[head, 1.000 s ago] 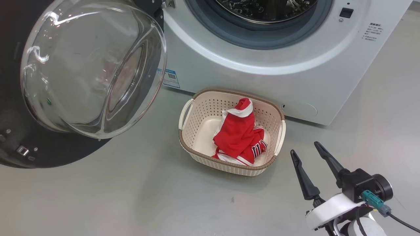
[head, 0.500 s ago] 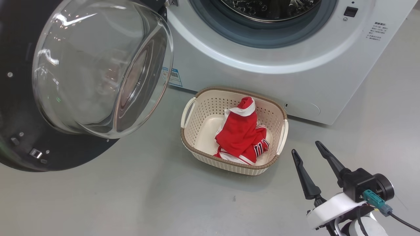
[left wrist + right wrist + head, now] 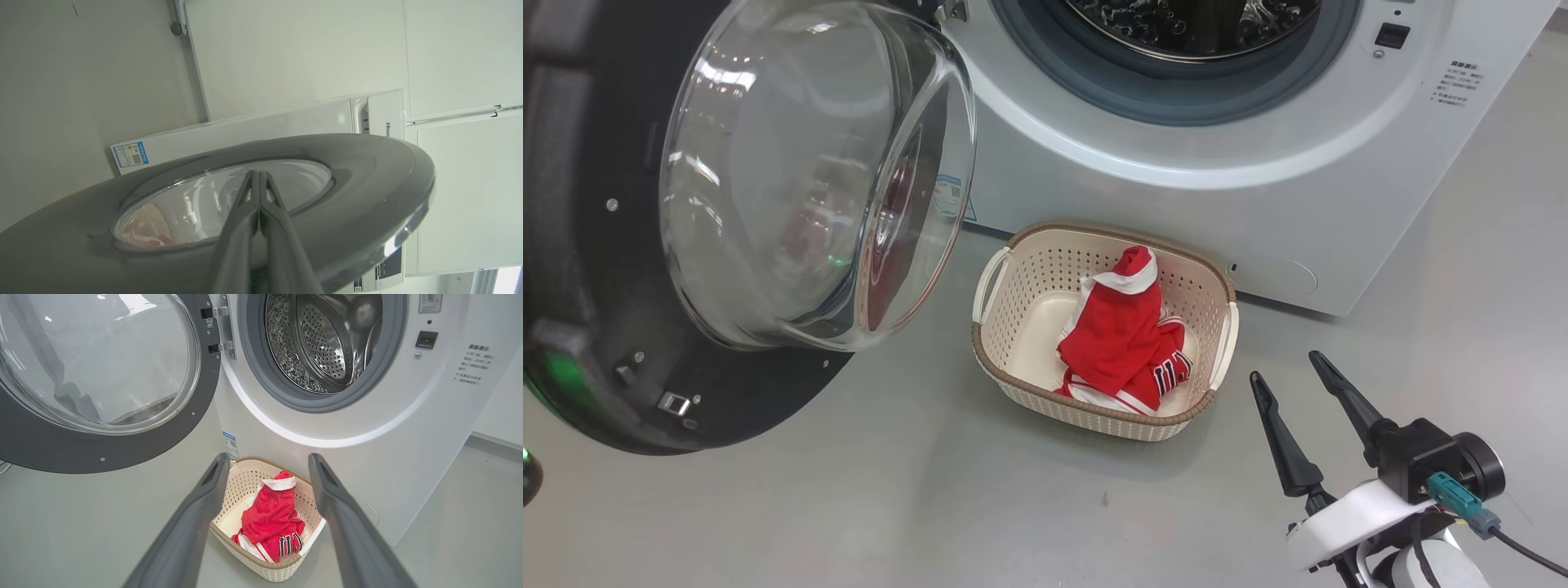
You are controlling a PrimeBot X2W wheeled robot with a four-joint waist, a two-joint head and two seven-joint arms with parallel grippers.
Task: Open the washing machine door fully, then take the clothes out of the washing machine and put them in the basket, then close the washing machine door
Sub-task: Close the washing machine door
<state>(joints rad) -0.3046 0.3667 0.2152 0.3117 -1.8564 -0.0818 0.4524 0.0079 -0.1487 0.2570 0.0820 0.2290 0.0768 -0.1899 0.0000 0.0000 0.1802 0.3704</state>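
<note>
Closing the washing machine door (image 3: 792,188) is judged in hand: clothes (image 3: 1119,335) are seen in the basket (image 3: 1086,416) before the washing machine (image 3: 1176,196); left gripper (image 3: 258,173) clenched empty, right gripper (image 3: 1285,367) splayed; a steady push is called for.

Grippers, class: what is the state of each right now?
Left gripper: shut, holding nothing, pointing at the washing machine door.
Right gripper: open, empty.
</note>
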